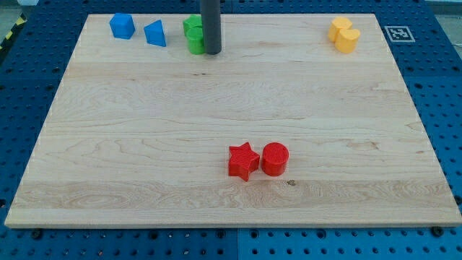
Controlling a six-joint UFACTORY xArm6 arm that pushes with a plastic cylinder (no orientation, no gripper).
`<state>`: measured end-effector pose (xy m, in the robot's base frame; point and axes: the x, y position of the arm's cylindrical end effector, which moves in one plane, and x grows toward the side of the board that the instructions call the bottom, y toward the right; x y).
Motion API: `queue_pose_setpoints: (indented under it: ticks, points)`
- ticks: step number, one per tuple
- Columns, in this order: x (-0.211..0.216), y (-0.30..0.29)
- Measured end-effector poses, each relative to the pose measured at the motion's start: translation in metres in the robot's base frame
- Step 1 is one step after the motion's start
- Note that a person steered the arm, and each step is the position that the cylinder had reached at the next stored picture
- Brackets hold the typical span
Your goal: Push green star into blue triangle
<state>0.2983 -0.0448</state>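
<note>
The blue triangle [154,33] lies near the view's top left on the wooden board [144,144]. Two green blocks stand close together just right of it: one [191,25] above and one [195,42] below; the rod hides their right sides, so I cannot tell which is the star. My tip [211,53] rests on the board right against the right side of the lower green block. The green blocks sit apart from the blue triangle, with a small gap between them.
A blue block [122,26] lies left of the triangle at the top left corner. Two yellow blocks [344,35] sit together at the top right. A red star [243,160] and a red cylinder [275,159] touch each other low in the middle.
</note>
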Motion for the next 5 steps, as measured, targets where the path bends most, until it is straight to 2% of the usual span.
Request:
queue_pose_setpoints:
  ticks: [3, 5]
  points:
    - [0.000, -0.031]
    - [0.002, 0.004]
